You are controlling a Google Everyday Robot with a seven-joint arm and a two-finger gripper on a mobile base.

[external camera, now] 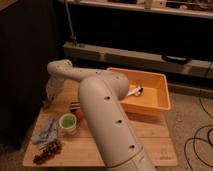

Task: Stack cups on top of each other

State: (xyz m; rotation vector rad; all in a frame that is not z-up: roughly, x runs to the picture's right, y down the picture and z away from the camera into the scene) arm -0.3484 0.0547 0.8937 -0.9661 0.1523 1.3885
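The light green cup stands upright on the left part of the wooden table, in front of my arm. My gripper hangs at the end of the white arm over the table's far left corner, well behind and left of the green cup. What it has near it is hidden in the dark. The wide white cup and the dark grey-brown cup are not distinguishable in this view.
A small orange fruit sits right of the green cup, against my arm. A big yellow tub holding a small white-and-dark object stands at the back right. A blue cloth and a dark bunch lie front left.
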